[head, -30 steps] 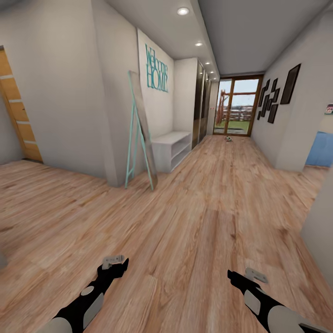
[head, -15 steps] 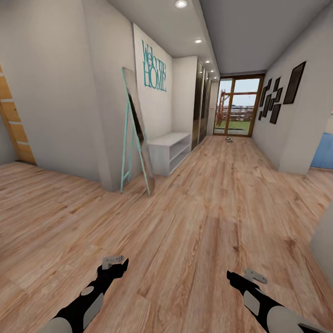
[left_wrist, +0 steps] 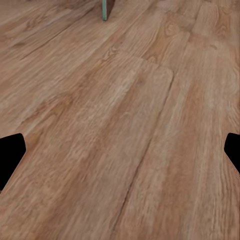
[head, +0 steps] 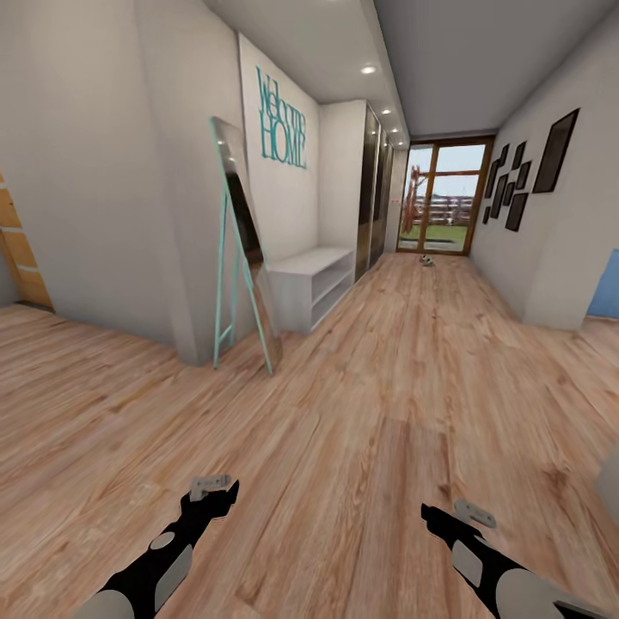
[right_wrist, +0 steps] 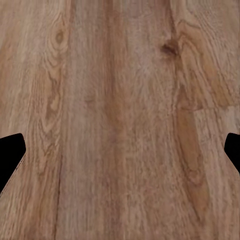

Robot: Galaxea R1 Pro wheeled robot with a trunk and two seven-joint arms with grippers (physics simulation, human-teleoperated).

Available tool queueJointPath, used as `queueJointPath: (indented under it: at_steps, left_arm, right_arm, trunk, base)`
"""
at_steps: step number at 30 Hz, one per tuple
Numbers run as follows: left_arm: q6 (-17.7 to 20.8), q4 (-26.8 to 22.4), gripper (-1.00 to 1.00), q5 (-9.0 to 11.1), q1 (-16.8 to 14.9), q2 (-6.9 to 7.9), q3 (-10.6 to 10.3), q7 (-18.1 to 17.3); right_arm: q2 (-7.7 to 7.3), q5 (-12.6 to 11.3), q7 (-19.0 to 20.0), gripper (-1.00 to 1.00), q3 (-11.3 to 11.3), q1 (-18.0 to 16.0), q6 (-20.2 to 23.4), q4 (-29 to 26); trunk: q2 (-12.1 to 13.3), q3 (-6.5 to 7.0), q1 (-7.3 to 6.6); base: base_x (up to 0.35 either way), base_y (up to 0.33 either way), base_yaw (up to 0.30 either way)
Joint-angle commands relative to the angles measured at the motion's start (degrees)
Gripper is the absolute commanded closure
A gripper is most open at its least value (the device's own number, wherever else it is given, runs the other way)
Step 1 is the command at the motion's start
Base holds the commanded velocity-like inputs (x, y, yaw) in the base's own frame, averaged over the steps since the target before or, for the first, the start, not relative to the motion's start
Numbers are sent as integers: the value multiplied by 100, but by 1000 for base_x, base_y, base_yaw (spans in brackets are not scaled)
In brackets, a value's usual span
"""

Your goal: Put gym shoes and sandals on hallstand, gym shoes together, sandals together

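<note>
Corridor floor (head: 378, 413) of light brown wood planks runs ahead of you to a wood-framed glass door (head: 440, 199) at the far end. Just in front of that door sits a small white shoe-like thing (head: 426, 260) on the planks; too far and too small to tell which shoe it is, or whether it's one or a pair. On the left wall stands a plain low white bench w/ two open shelves (head: 311, 284), under teal "Welcome HOME" lettering (head: 281, 120). Just beside the bench, nearer you, a tall mirror on a teal frame (head: 240, 249) leans vs the wall corner. Dark wardrobe doors (head: 375, 199) follow beyond the bench; black picture frames (head: 524, 172) hang on the right wall.

Your arms are low at the frame's bottom: left gripper (head: 215, 492) and right gripper (head: 462, 514) both hover above bare planks, well apart, holding nothing. In both wrist views the black fingertips sit at opposite edges w/ floor between them, so both pincers are spread wide. Left wrist view also catches a teal mirror leg (left_wrist: 104, 10) at the edge.
</note>
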Motion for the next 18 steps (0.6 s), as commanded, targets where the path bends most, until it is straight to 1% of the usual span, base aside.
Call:
queueJointPath:
  at_steps: [1, 5, 6, 10, 18]
  left_arm:
    - [-22, 6, -100, 60, -5, 5, -36, -15]
    - [-22, 6, -100, 60, -5, 5, -36, -15]
    - [-22, 6, -100, 60, -5, 5, -36, -15]
    - [-22, 6, -100, 62, -5, 5, -36, -15]
    - [-22, 11, -100, 65, -5, 5, -36, -15]
  right_arm:
    - [-1, -57, 0, -100, 13, -4, -21, 6]
    - [-1, -65, 0, -100, 11, -4, -21, 4]
    - [-2, -72, 3, -100, 7, -4, -21, 4]
    - [0, -74, 4, -100, 7, -4, -21, 4]
    - [-2, -74, 7, -100, 6, -4, -21, -1]
  trunk:
    - [-2, -6, 2]
    - [-2, -6, 2]
    - [-2, -6, 2]
    - [-2, -6, 2]
    - [-2, -6, 2]
  base:
    - [345, -91, 0]
    - [345, -90, 0]
    - [345, -90, -163]
    - [345, -90, -254]
    - [345, -90, -296]
